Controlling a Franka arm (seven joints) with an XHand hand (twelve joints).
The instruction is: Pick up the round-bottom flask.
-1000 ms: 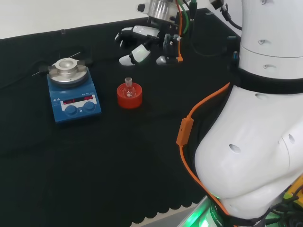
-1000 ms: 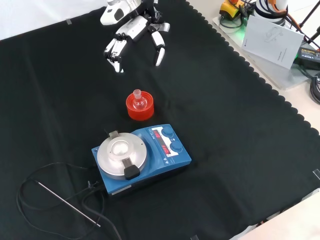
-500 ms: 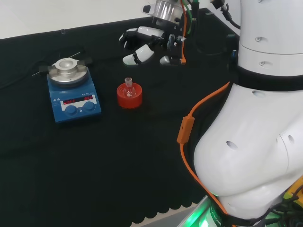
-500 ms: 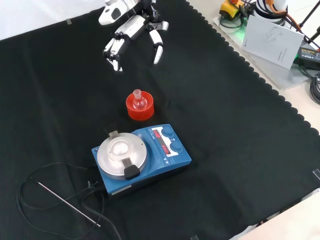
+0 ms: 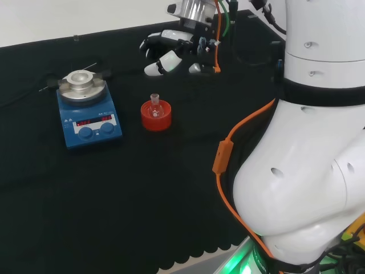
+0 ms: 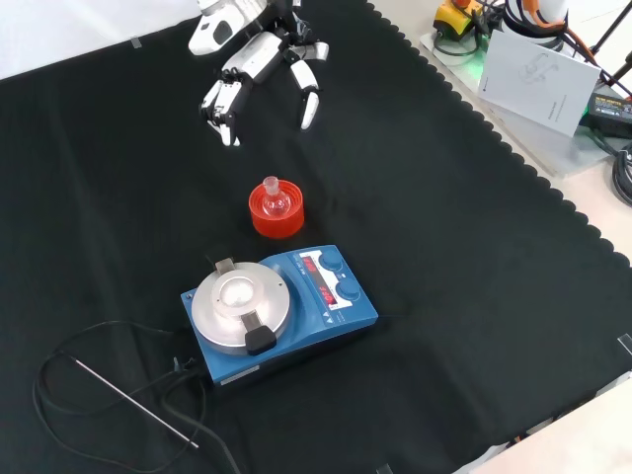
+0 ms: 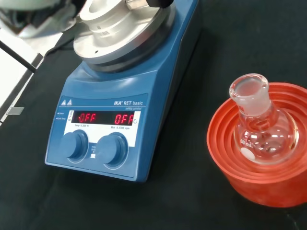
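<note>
A small clear round-bottom flask point(image 5: 154, 104) point(image 6: 274, 197) point(image 7: 261, 129) sits upright in a red ribbed ring stand point(image 5: 155, 116) point(image 6: 276, 216) point(image 7: 261, 179) near the middle of the black cloth. The black and white hand point(image 5: 168, 52) point(image 6: 259, 61) hangs in the air with relaxed, slightly bent fingers and holds nothing. In the head view it is beyond the flask and a little to the right; in the front view it is above the flask, well apart from it.
A blue hotplate stirrer point(image 5: 88, 121) point(image 6: 286, 308) point(image 7: 120, 120) with a silver top stands close beside the stand. Its black cable and a thin metal rod point(image 6: 133, 400) lie on the cloth. The arm's white links point(image 5: 308, 160) rise at the head view's right.
The hand has barely moved, staying open. The flask, the stand and the stirrer have not moved.
</note>
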